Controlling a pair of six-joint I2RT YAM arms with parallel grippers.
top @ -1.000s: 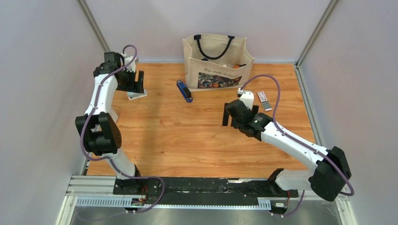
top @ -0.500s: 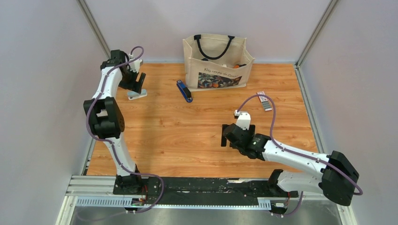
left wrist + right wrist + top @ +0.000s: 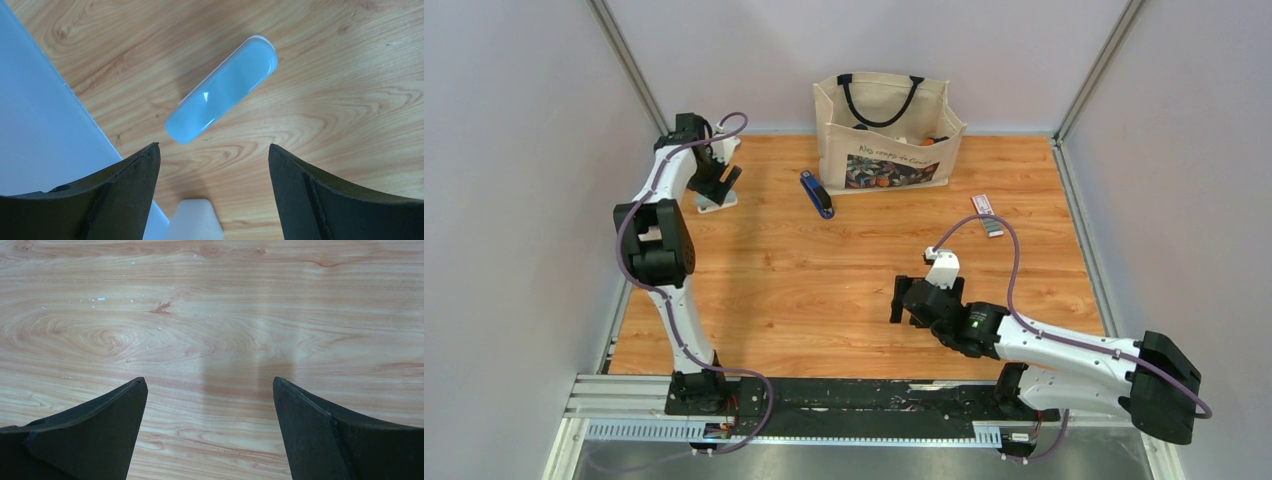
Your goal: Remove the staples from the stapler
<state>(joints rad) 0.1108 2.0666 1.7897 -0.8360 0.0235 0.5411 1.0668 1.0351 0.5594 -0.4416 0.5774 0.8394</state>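
One tote bag (image 3: 864, 150) holding jumbled items (image 3: 924, 140), stapler (image 3: 816, 193) just beside it, left claw (image 3: 214, 150) and right claw (image 3: 210, 381) released

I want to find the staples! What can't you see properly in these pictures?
- The staples: none visible; top view, slim blue stapler too small to show its inside.
- Beige cloth bag, top view: its walls hide most contents.
- Small flat white-and-red box, top view: print too small.
- White block, left wrist view: cut by the bottom edge.
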